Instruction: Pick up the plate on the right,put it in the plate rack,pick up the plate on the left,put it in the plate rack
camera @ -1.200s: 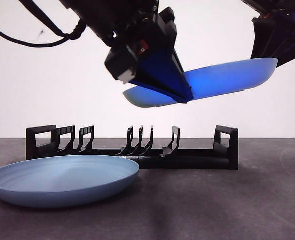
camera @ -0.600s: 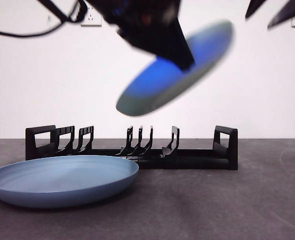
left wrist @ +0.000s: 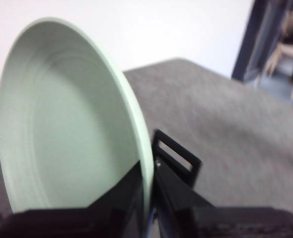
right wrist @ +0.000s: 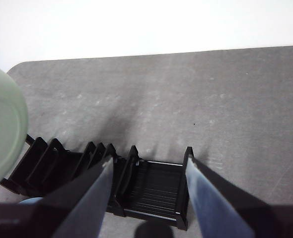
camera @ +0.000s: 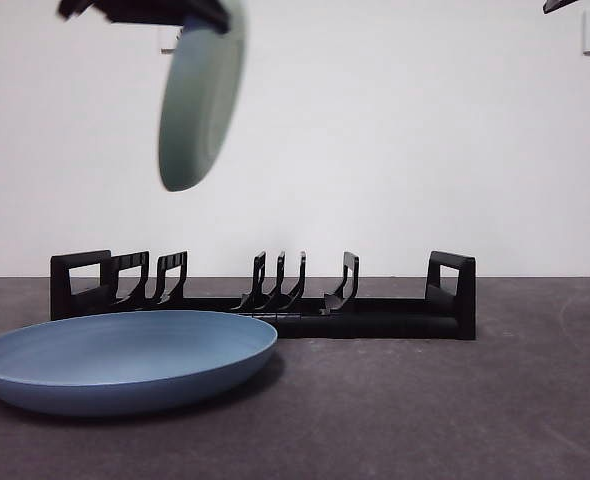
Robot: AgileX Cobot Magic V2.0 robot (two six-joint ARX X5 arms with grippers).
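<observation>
My left gripper (left wrist: 147,173) is shut on the rim of a pale green plate (left wrist: 67,129), which it holds on edge. In the front view this plate (camera: 203,95) hangs high at the upper left, above the left end of the plate rack (camera: 265,300), under the left gripper (camera: 165,10). A blue plate (camera: 125,360) lies flat on the table in front of the rack's left part. My right gripper (right wrist: 147,161) is open with nothing in it, high over the rack (right wrist: 136,183). It shows only as a dark tip (camera: 560,5) at the top right corner.
The rack's boxy end handle (left wrist: 179,158) shows just past the held plate's rim. Dark grey table (camera: 455,400) stretches to the right of the blue plate. A white wall stands behind the rack.
The held plate has swung from flat to on edge and moved up and to the left. The right arm has drawn away to the top right corner.
</observation>
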